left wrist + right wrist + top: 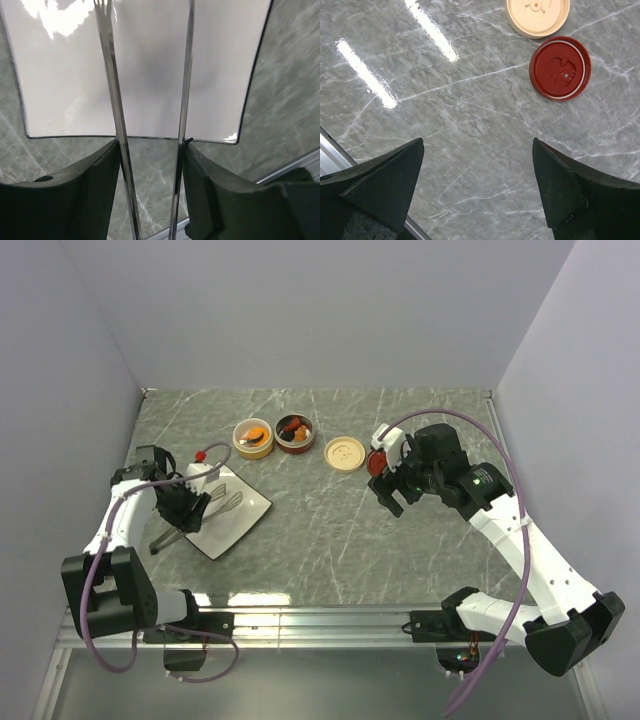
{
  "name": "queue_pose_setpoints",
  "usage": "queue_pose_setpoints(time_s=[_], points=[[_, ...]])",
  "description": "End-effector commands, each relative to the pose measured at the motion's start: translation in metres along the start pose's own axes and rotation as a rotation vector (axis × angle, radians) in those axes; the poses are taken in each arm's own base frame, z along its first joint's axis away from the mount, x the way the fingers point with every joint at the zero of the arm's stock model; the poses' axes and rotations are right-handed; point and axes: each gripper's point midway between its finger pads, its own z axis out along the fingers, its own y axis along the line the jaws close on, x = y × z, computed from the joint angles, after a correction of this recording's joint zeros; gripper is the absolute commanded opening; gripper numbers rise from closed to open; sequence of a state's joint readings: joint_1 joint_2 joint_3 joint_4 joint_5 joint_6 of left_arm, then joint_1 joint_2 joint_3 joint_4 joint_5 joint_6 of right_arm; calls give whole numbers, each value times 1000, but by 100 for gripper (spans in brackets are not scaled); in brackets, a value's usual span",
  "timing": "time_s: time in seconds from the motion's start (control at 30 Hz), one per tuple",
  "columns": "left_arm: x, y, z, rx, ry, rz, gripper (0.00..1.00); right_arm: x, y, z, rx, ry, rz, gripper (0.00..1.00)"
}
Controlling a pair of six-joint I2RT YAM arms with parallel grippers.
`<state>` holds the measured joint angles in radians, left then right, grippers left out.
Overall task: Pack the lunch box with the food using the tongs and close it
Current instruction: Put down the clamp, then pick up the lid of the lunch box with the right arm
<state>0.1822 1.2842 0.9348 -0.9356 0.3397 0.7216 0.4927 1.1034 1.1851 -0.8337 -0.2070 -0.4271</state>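
My left gripper (pixel 180 508) is shut on the silver tongs (pixel 205 515) just above the white plate (pixel 245 525). In the left wrist view both thin tong arms (pixel 112 100) press against the inner faces of the fingers (pixel 95 170), with the gripper (pixel 150 145) at the plate's near edge. The plate (pixel 150 65) is bare there. The lunch box stands open at the back: a cream tub (pixel 253 437) and a dark red tub (pixel 294 434), both with food in them. My right gripper (pixel 392 490) (pixel 477 150) hangs open and holds nothing, near the cream lid (pixel 537 15) and red lid (pixel 560 68).
The white piece with a red top (pixel 200 462) at the plate's back left corner is part of my left arm. The cream lid (pixel 345 453) lies right of the tubs. The red lid (pixel 375 462) is partly hidden under my right arm. Grey walls enclose the marble table (pixel 330 530).
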Motion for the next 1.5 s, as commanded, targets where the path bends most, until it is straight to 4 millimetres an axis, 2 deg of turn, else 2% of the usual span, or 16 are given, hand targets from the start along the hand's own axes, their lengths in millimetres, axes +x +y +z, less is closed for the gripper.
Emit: queue_pose_setpoints(time_s=[0.0, 0.17, 0.27, 0.57, 0.6, 0.93, 0.97, 1.03, 1.1, 1.17, 1.3, 1.37, 1.4, 1.47], points=[[15, 12, 12, -31, 54, 78, 56, -1, -1, 0, -1, -2, 12, 95], [30, 17, 29, -14, 121, 84, 57, -1, -1, 1, -3, 2, 13, 96], [31, 18, 34, -5, 129, 88, 58, -1, -2, 2, -5, 6, 15, 96], [22, 18, 25, 4, 117, 86, 66, -2, -2, 5, -9, 11, 16, 96], [22, 17, 24, 8, 122, 83, 72, -2, -2, 4, -11, 9, 16, 96], [12, 18, 12, 12, 107, 86, 75, -5, -5, 4, 1, 5, 17, 96], [8, 18, 9, 10, 97, 86, 76, -6, -5, 3, 6, -1, 15, 96], [-9, 20, -5, -1, 53, 79, 89, -7, -9, 4, 23, -5, 16, 97], [-37, 22, -22, -10, -36, 60, 92, -9, -15, 6, 56, -7, 23, 97], [-56, 18, -34, 11, -101, 47, 99, -10, -20, 10, 79, 3, 41, 97], [-105, 19, -72, -3, -256, 32, 99, -14, -37, 18, 150, 22, 75, 97], [-121, 17, -87, -6, -317, 11, 99, -10, -45, 25, 185, 53, 86, 97], [-133, 16, -100, -12, -368, 19, 99, -9, -46, 28, 188, 60, 83, 96], [-144, 11, -112, 1, -414, 5, 100, -3, -46, 38, 169, 89, 67, 96]])
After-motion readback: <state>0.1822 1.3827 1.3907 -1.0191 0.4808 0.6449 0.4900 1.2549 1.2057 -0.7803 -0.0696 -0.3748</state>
